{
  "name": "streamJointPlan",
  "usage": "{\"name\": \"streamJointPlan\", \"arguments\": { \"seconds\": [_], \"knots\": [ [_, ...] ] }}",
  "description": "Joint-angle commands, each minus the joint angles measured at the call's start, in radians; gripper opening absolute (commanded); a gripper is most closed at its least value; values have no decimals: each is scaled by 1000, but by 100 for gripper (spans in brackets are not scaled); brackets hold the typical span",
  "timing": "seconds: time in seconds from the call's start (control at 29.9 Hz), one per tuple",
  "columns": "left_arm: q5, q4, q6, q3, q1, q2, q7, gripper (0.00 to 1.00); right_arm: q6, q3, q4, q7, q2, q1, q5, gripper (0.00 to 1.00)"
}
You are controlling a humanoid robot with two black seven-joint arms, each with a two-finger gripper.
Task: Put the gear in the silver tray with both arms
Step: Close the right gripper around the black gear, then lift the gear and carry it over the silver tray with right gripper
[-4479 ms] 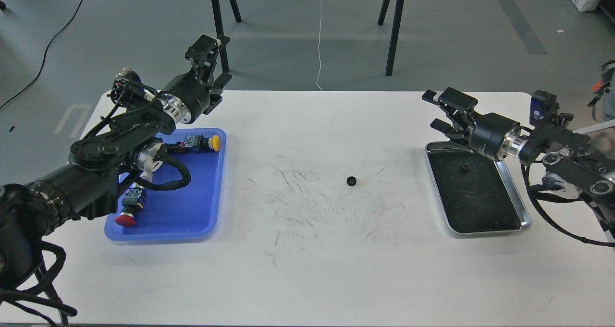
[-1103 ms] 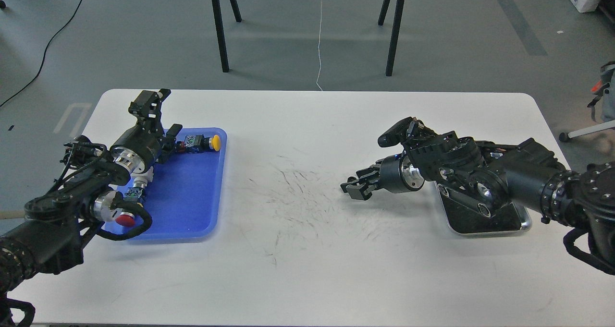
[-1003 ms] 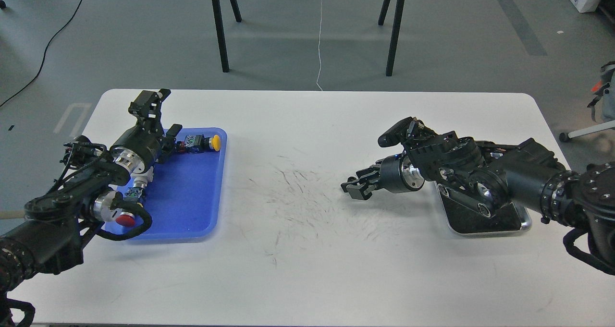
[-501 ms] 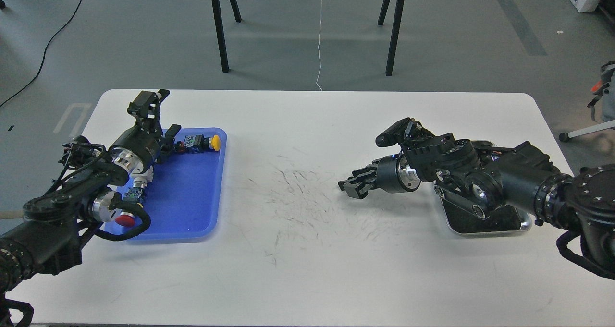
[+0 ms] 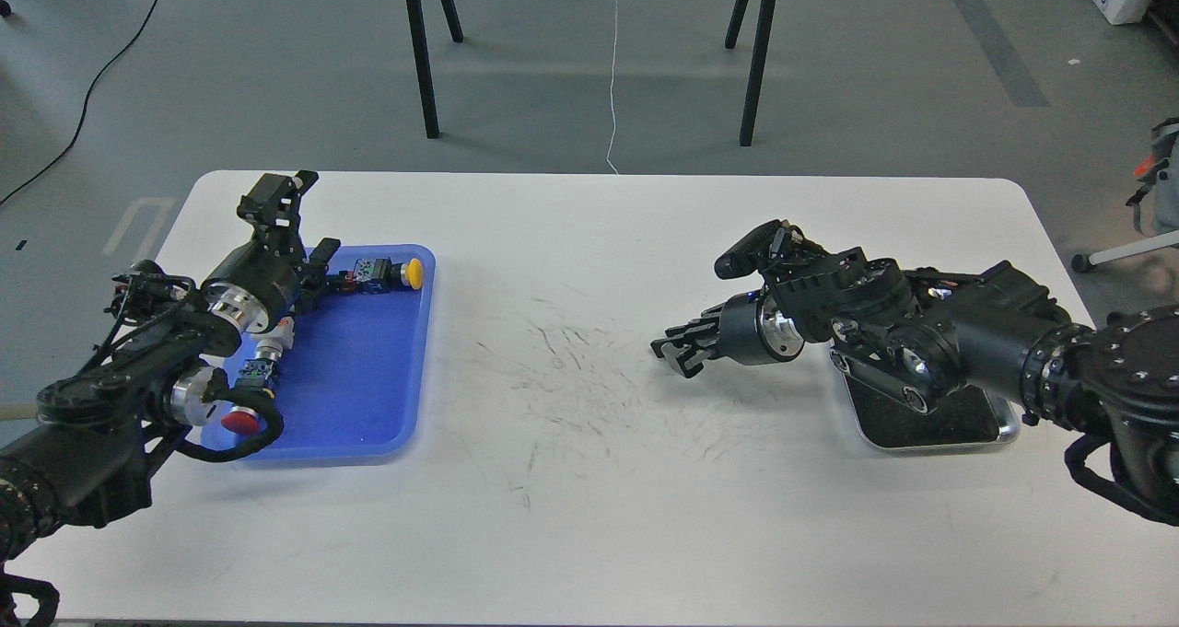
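Gear hidden under right gripper (image 5: 677,355); closure can't be told. Judged small, rigid, light, slippery: best pinched across teeth.

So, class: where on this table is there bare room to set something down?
The wide middle of the table, between the blue tray and the right gripper, is bare, as is the near strip. The silver tray is crowded under the right arm.

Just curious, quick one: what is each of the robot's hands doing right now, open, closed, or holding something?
Left hand: open, holding nothing, at the blue tray's far end.
Right hand: cannot tell; fingers dark, close together, no gear visible.
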Motion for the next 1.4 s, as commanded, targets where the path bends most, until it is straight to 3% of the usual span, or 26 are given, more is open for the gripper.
{"name": "streamJointPlan", "arguments": {
  "seconds": [0.0,0.8,1.37],
  "knots": [
    [0,0,0,0,-2,-1,0,100,-1,-8,0,0,0,9,1,19],
    [-14,-11,-58,-37,-87,22,0,100,0,-9,-2,0,-3,58,2,19],
    [-12,-38,-98,-98,-97,11,0,100,8,-133,21,0,-112,150,-2,19]
  ]
}}
